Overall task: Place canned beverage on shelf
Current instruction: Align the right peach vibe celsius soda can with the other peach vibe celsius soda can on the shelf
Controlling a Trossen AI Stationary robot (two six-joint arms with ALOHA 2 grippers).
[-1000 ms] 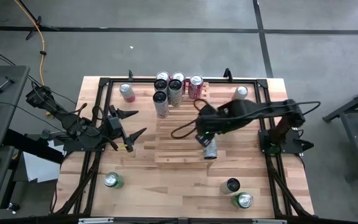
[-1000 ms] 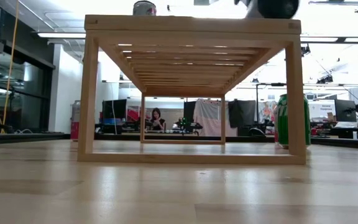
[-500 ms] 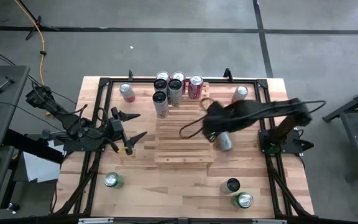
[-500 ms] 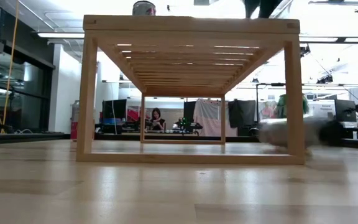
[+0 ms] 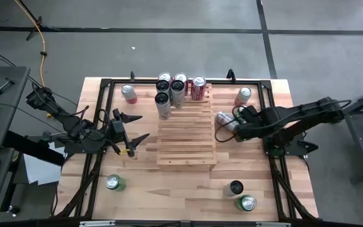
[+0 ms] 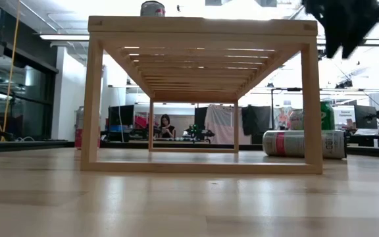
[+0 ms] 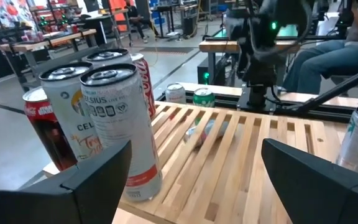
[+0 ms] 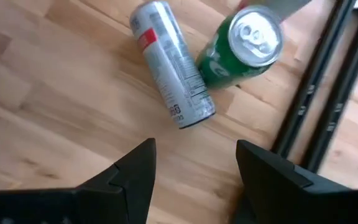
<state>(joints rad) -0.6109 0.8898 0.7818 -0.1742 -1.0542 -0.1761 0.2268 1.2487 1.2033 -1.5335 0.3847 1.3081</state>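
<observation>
The right gripper (image 5: 237, 128) hangs over the tabletop just to the right of the light-wood slatted shelf (image 5: 188, 135), its two dark fingers (image 8: 135, 171) spread apart with nothing between them. Below it a slim silver can with a red band (image 8: 173, 64) lies on its side on the smooth butcher-block tabletop (image 5: 169, 189), off the shelf and close beside its right edge; in the low view it rests flat on the wood next to the shelf's right front leg. A green can (image 8: 241, 46) stands upright just beside the fallen one, near the black frame rail (image 8: 309, 93).

A cluster of upright cans (image 5: 176, 88) occupies the far end of the shelf, among them a tall white can (image 7: 126, 127) and a red one (image 7: 45, 134).

The left gripper (image 5: 131, 126) waits left of the shelf with its fingers wide apart and empty.
</observation>
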